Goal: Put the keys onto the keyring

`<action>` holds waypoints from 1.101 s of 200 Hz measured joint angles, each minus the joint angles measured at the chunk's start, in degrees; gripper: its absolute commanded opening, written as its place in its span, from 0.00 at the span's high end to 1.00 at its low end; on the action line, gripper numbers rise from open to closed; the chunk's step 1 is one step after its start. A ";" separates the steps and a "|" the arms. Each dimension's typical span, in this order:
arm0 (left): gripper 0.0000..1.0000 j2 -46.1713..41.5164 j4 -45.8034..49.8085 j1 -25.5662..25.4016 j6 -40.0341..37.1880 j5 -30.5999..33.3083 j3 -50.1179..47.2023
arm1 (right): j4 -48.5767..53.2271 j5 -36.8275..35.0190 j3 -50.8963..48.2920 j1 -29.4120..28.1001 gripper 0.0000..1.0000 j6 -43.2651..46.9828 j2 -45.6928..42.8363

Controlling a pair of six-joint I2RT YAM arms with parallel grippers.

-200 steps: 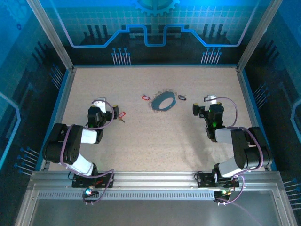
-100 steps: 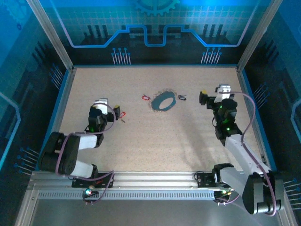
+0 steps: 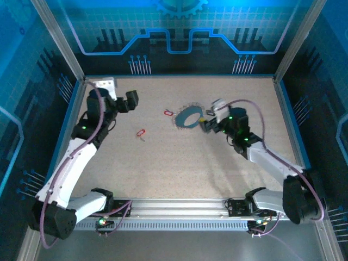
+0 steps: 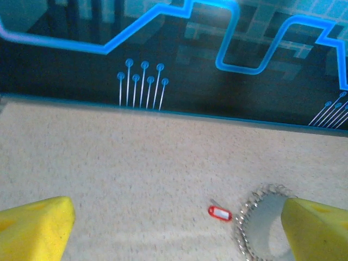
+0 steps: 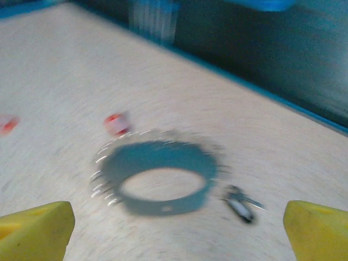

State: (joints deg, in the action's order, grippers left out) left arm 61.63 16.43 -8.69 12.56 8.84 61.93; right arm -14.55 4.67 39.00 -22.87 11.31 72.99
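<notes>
The keyring [image 3: 188,116] is a silvery oval loop lying flat at the far middle of the table, also in the left wrist view [image 4: 265,224] and blurred in the right wrist view [image 5: 160,176]. One red key [image 3: 168,112] [image 4: 219,213] [image 5: 117,123] lies just left of it. A second red key [image 3: 141,132] lies further left and nearer. A black key [image 5: 239,202] lies at the loop's right side. My left gripper [image 3: 126,102] [image 4: 174,239] hangs open, well left of the loop. Open too, my right gripper [image 3: 209,118] [image 5: 176,234] is close to the loop's right edge, over the black key.
The speckled table [image 3: 179,157] is walled by a blue rim and dark panels at the back [image 3: 174,65] and sides. Both arm bases sit on the metal rail [image 3: 174,209] at the near edge.
Both arms have unfolded from near their bases. The left gripper rose and moved slightly toward the back. The right gripper went left to the keyring's right edge. Both stayed open.
</notes>
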 measured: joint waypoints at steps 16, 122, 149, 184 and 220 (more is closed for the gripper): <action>0.01 -0.72 4.66 5.03 2.56 -4.09 0.04 | 3.04 5.01 1.05 -5.31 0.08 10.34 4.90; 0.01 5.31 7.50 13.53 8.46 -20.74 -5.05 | 11.47 -3.48 20.00 -9.66 0.45 40.57 34.53; 0.01 4.04 7.30 13.57 8.46 -20.57 -6.36 | 11.30 -5.60 22.64 -9.60 0.56 42.84 36.89; 0.01 3.52 7.26 13.57 8.52 -20.46 -7.08 | 10.01 -9.29 24.33 -9.03 0.65 44.35 38.80; 0.01 3.52 7.23 13.57 8.55 -20.48 -7.15 | 10.01 -10.51 24.39 -8.28 0.73 44.72 39.43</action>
State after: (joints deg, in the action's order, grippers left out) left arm 65.14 23.66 4.89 21.10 -11.64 54.78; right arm -4.54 -5.85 63.40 -31.16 56.03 112.42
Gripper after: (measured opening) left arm 0.990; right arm 0.324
